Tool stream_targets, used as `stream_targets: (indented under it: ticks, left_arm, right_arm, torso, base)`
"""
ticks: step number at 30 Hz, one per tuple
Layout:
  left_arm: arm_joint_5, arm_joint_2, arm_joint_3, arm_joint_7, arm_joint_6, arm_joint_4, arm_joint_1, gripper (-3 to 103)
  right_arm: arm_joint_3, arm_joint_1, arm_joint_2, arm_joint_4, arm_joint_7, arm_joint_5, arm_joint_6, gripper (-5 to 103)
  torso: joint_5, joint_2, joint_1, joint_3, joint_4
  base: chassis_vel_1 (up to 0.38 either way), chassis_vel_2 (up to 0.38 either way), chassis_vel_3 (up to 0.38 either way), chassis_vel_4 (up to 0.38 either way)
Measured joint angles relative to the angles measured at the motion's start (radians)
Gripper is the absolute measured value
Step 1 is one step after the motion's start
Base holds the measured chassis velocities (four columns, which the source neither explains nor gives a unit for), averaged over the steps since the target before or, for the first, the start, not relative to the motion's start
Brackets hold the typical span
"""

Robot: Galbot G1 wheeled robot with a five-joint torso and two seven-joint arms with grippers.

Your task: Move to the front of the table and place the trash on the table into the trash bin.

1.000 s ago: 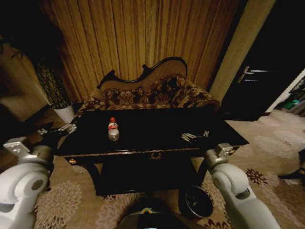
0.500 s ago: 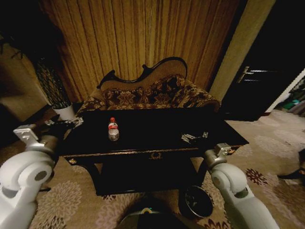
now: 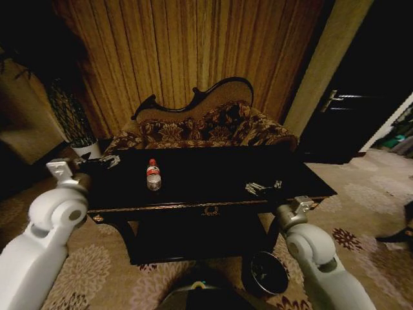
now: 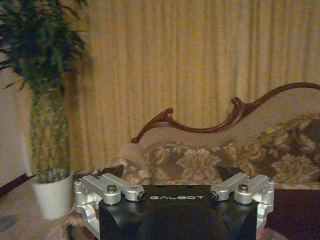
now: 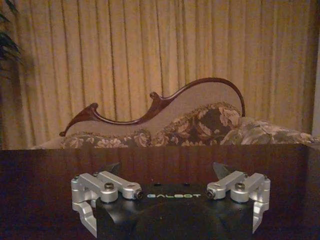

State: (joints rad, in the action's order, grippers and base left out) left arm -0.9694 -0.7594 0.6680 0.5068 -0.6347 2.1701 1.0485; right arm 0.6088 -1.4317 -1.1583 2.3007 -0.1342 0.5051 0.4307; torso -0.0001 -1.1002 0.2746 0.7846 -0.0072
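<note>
Hovering at the table's point(image 3: 193, 184) nine o'clock edge, the left pincer point(image 4: 169, 172) gapes wide, empty. The right pincer point(image 5: 166, 169), at four o'clock, likewise spreads empty; the bottle point(image 3: 153, 175) stands upright between them.

The bottle point(image 3: 153, 175) stands on the table point(image 3: 213, 169), sofa point(image 3: 206, 128) behind, trash bin point(image 3: 267, 273) before.

Small pale shapes above the glossy black console table point(image 3: 206, 174) (right of centre) are the right gripper's metal fingers.

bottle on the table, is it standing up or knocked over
Standing up: the bottle stands with its red cap on top, alone on the table, neither hand touching it.
</note>
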Motion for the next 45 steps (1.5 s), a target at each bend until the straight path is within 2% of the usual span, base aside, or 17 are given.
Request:
stream_targets:
  ticks: [4, 11, 18, 25, 28, 33, 41, 45]
  left_arm:
    - [-0.006, 0.021, -0.024, -0.020, -0.008, -0.020, -0.047, 100]
    - [-0.037, 0.035, -0.139, 0.012, -0.018, -0.086, -0.177, 100]
    - [-0.038, 0.013, -0.184, 0.017, -0.027, -0.082, -0.204, 100]
    - [-0.032, -0.019, -0.187, 0.031, -0.036, -0.036, -0.164, 100]
    - [-0.030, -0.025, -0.179, 0.033, -0.039, -0.027, -0.150, 100]
    - [-0.028, -0.033, -0.184, 0.042, -0.041, -0.023, -0.148, 100]
    - [-0.031, -0.077, -0.234, 0.114, -0.054, -0.002, -0.142, 100]
    - [-0.032, -0.094, -0.254, 0.138, -0.056, -0.001, -0.149, 100]
  right_arm:
    - [0.002, -0.002, -0.003, -0.017, -0.001, -0.005, 0.000, 100]
    - [0.000, 0.005, -0.018, -0.045, -0.003, -0.007, -0.002, 100]
    - [0.008, 0.046, 0.001, -0.045, -0.005, 0.020, -0.005, 100]
    - [0.007, 0.138, 0.078, -0.115, -0.005, 0.074, -0.006, 100]
    - [0.002, 0.181, 0.134, -0.164, -0.004, 0.125, -0.010, 100]
    - [0.002, 0.216, 0.171, -0.207, -0.004, 0.182, -0.022, 100]
    - [-0.003, 0.303, 0.225, -0.297, -0.003, 0.293, -0.012, 100]
    - [-0.003, 0.315, 0.256, -0.313, 0.001, 0.307, -0.012, 100]
  torso:
    - [0.0001, 0.000, 0.000, 0.000, 0.0001]
    - [0.0002, 0.000, 0.000, 0.000, -0.0003]
    - [0.0001, 0.000, 0.000, 0.000, -0.0001]
    - [0.0002, 0.000, 0.000, 0.000, 0.0003]
    - [0.0003, 0.000, 0.000, 0.000, 0.0000]
    - [0.0003, 0.000, 0.000, 0.000, -0.0001]
    - [0.0003, 0.000, 0.000, 0.000, 0.0000]
    - [0.0001, 0.000, 0.000, 0.000, 0.0000]
  base:
    - [0.000, 0.000, 0.000, 0.000]
    - [0.000, 0.000, 0.000, 0.000]
    - [0.000, 0.000, 0.000, 0.000]
    - [0.000, 0.000, 0.000, 0.000]
    - [0.000, 0.000, 0.000, 0.000]
    - [0.000, 0.000, 0.000, 0.000]
    - [0.000, 0.000, 0.000, 0.000]
    - [0.000, 0.000, 0.000, 0.000]
